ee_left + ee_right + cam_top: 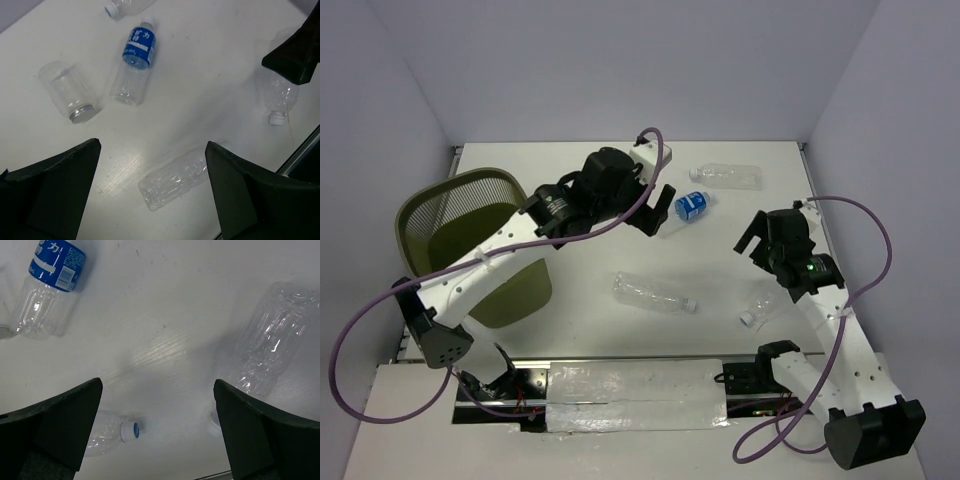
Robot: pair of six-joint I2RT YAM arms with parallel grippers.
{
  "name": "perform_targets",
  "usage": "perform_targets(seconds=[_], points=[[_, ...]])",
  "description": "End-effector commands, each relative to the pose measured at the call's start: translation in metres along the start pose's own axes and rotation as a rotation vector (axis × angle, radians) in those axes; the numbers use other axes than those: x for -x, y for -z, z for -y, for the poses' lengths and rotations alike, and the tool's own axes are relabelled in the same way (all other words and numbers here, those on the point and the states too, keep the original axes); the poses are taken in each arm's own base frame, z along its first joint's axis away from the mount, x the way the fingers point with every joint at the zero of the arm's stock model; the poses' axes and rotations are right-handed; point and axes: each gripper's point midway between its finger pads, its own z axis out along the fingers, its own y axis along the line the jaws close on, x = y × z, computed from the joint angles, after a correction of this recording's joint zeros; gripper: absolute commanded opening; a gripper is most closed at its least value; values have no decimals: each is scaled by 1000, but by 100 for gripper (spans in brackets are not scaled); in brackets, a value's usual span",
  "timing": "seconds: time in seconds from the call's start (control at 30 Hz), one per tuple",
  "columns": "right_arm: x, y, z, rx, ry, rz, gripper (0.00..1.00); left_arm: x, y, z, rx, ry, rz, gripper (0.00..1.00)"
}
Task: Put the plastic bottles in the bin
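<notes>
The olive-green mesh bin [423,214] stands at the left. Four clear bottles lie on the table: a blue-labelled one [690,207], one at the back [728,176], one in the middle [653,293], and one by the right arm [758,310]. My left gripper [657,210] is open and empty, hovering just left of the blue-labelled bottle [136,62]. In its wrist view the middle bottle [175,177] lies between its open jaws, far below. My right gripper [750,237] is open and empty above the table. Its wrist view shows the blue-labelled bottle [47,290] and two clear bottles [272,340] [112,432].
A clear wide-mouthed jar [67,91] lies on its side left of the blue-labelled bottle. A metal rail [620,385] runs along the near table edge. Grey walls enclose the table at the back and on both sides.
</notes>
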Motion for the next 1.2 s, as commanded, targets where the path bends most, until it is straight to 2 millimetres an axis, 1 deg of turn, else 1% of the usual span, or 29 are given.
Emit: perform_targets(seconds=[0.0, 0.17, 0.2, 0.27, 0.3, 0.37, 0.4, 0.53, 0.57, 0.6, 0.63, 0.77, 0.8, 0.83, 0.9, 0.93, 1.03, 1.07, 1.13, 1.17], points=[[6, 8, 7, -9, -26, 50, 100, 34, 17, 2, -3, 26, 123, 99], [5, 16, 8, 17, -41, 62, 100, 31, 17, 5, -22, 16, 110, 99], [2, 16, 9, 14, -50, 50, 100, 30, 17, 10, -52, -7, 102, 99], [-4, 18, 1, 66, -27, 21, 100, 27, 16, 17, -105, -41, 93, 99], [-3, 18, -2, 81, -18, 23, 100, 23, 16, 25, -150, -69, 75, 99], [0, 20, 3, 47, -31, 31, 100, 15, 11, 33, -181, -84, 41, 99], [1, 22, 1, 54, -43, 32, 100, 12, 10, 37, -202, -100, 27, 99], [6, 26, -10, 106, -58, 33, 100, -22, -4, 51, -233, -162, -80, 99], [7, 26, -11, 108, -52, 33, 100, -30, -9, 53, -238, -180, -105, 98], [7, 26, -11, 109, -50, 34, 100, -43, -13, 60, -253, -198, -138, 98], [9, 27, -12, 112, -45, 38, 100, -51, -15, 64, -262, -205, -161, 98], [14, 29, -10, 98, -32, 54, 100, -94, -36, 78, -281, -304, -266, 97], [14, 30, -10, 100, -33, 54, 100, -100, -41, 79, -279, -311, -284, 97], [14, 30, -10, 101, -34, 55, 100, -111, -48, 80, -277, -323, -315, 97], [12, 32, -9, 105, -39, 53, 100, -127, -55, 84, -286, -349, -351, 96], [10, 32, -8, 104, -43, 49, 100, -140, -62, 83, -278, -367, -384, 96], [9, 34, -6, 106, -47, 53, 100, -163, -74, 85, -280, -384, -440, 95], [9, 34, -6, 107, -50, 57, 100, -168, -78, 80, -247, -399, -448, 95], [7, 34, -6, 107, -48, 50, 100, -179, -84, 78, -237, -416, -464, 95], [6, 34, -5, 108, -46, 46, 100, -178, -89, 74, -209, -430, -453, 95]])
